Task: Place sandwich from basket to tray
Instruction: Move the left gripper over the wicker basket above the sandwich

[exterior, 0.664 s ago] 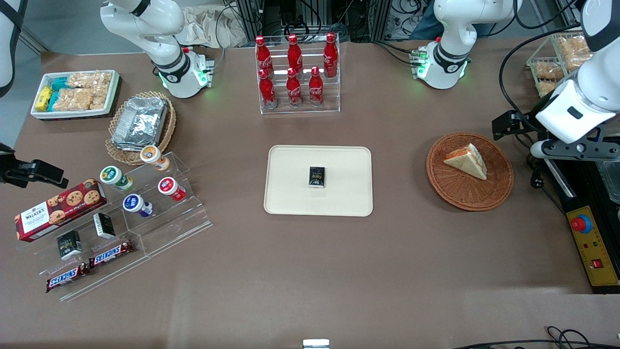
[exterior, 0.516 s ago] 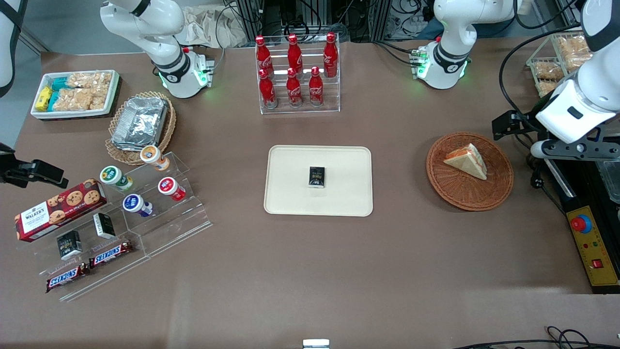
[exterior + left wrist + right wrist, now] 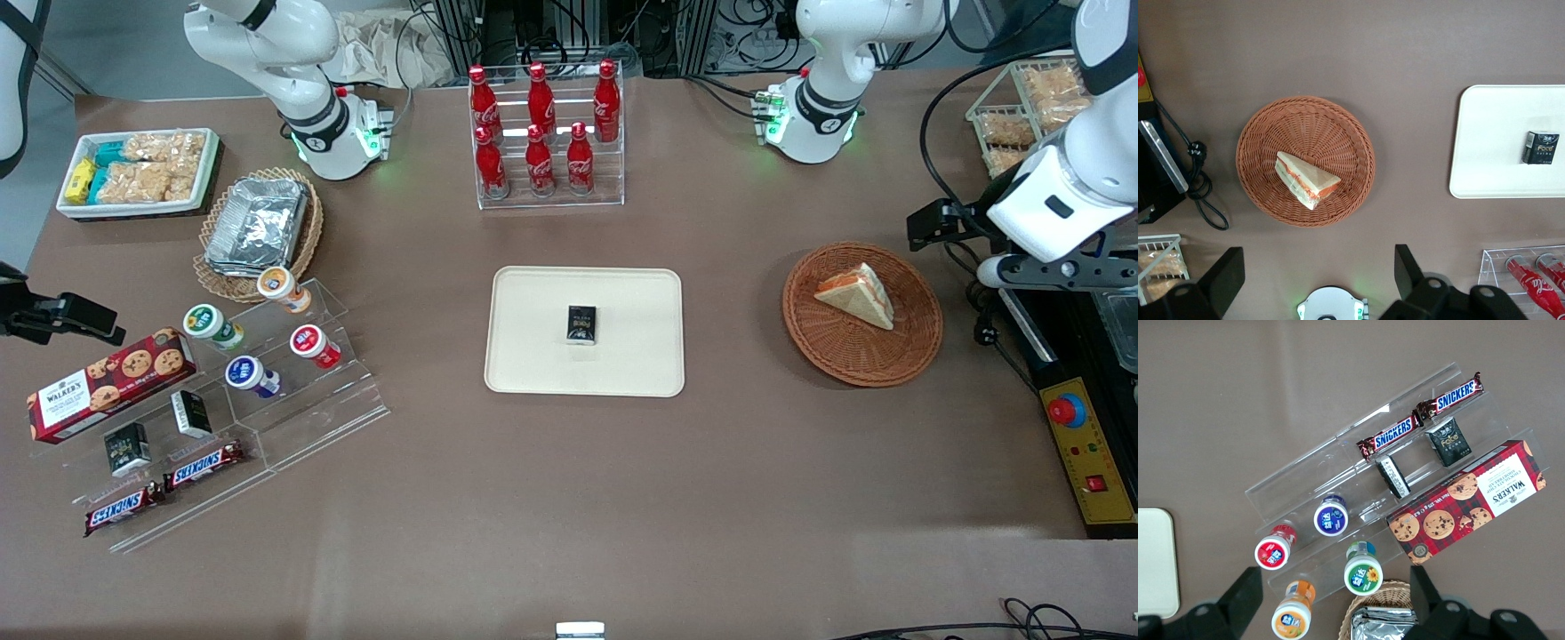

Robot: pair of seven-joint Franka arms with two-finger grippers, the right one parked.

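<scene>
Hand (image 3: 1318,277) of the left arm is held wide open and empty, high above the round reddish-brown wicker basket (image 3: 916,342), having shifted slightly since a moment ago. Triangular white-bread sandwich (image 3: 858,295) is seen untouched in the basket; cream rectangular tray (image 3: 533,356) awaits it. Descent is judged next.

Woven wicker basket (image 3: 1265,127), matt tray (image 3: 640,302), prob. plastic, soft bread sandwich (image 3: 1306,179)
</scene>
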